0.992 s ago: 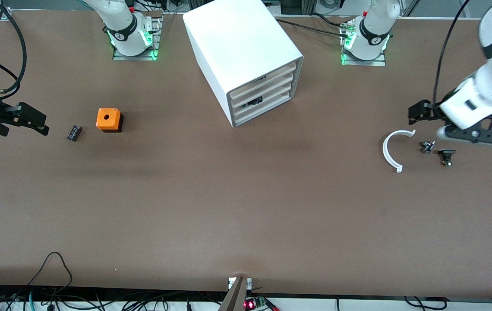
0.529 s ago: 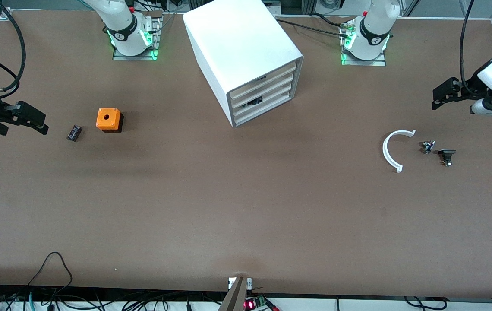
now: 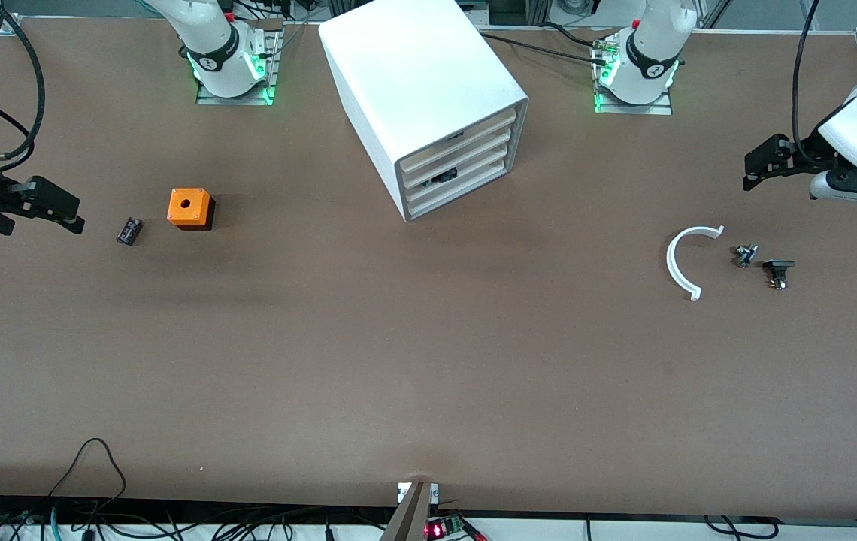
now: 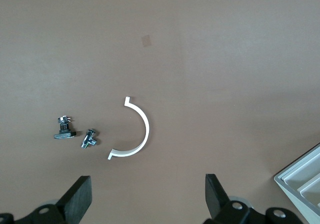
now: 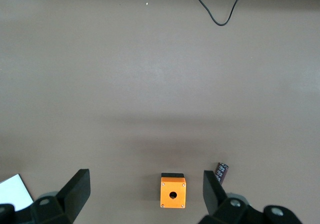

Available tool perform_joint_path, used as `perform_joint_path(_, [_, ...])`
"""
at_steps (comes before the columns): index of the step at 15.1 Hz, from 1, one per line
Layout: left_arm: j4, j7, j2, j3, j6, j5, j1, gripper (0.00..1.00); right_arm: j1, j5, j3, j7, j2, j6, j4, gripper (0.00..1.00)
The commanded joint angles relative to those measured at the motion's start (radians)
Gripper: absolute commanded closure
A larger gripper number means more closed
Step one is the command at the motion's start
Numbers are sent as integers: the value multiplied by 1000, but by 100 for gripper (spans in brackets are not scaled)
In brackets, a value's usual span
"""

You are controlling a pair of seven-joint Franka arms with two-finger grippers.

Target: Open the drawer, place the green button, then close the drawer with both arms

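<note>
White cabinet (image 3: 428,98): your drawers look shut. Left tool (image 4: 145,204), spread and empty, has lifted away from the table's (image 3: 428,361) small parts; right tool (image 5: 145,201) waits spread. No button seen.

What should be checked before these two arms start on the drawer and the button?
1. Drawers of the white cabinet shut: ok, none is pulled out yet.
2. Left gripper open and empty, over the table at its own arm's end: ok.
3. Right gripper open and empty, over the table at its own arm's end: ok.
4. Green-capped button found: cannot tell. No green shows on the metal part or the black part beside the white arc.
5. Dark spot at one drawer front identified: cannot tell.
</note>
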Motion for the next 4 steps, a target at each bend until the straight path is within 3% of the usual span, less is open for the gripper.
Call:
perform_joint_path(1, [27,16,10,19,-12,13,-19,0,3,0,-1,14,-23,8,-27,0])
perform_joint_path(4, [49,17,25,19,-16,13,-26,0,3,-2,-2,9,-23,5,-27,0])
